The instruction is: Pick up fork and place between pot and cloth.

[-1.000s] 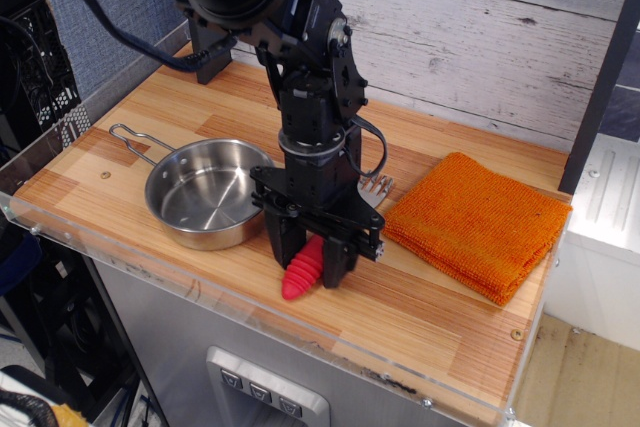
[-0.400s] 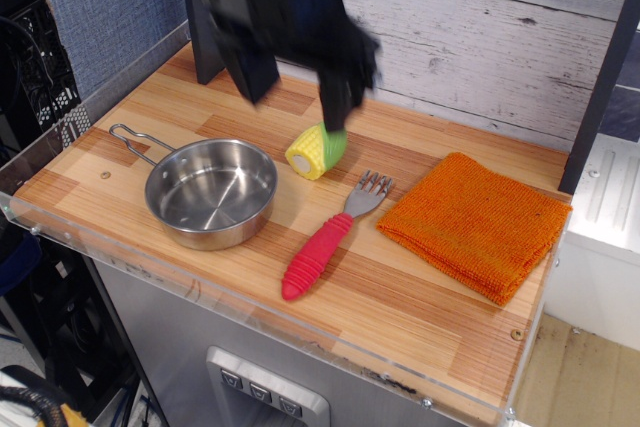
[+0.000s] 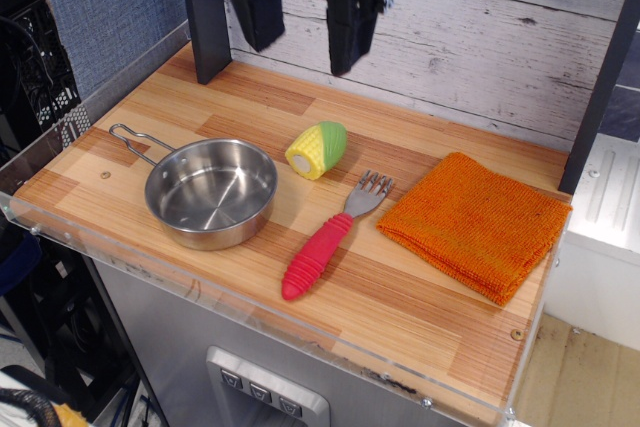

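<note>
Whitewashed plank wall behind, wooden tabletop (image 3: 420,307) w/ clear acrylic edge at front; only one view, from above-front.

Claw (image 3: 303,9) up high at top of pic, fingers spread wide w/ nothing between, well clear of everything. Hangs above front-middle of tabletop.

Fork (image 3: 330,240) well below claw and toward front edge, lying flat, red handle pointing to front, tines toward back. Pot (image 3: 210,193) below and to left of claw, wire handle out to far left, empty. Cloth (image 3: 478,222) below and to right, folded flat. Toy corn (image 3: 318,150) farther back than claw, just behind fork tines, not touching as far as can tell.

Fork sits in gap between pot and cloth, tines near cloth corner, apart from pot. Judged: placement done, claw in clear-off stage. Next move calls for little: prob. just keep clear, no regrasp needed unless fork needs centring.
</note>
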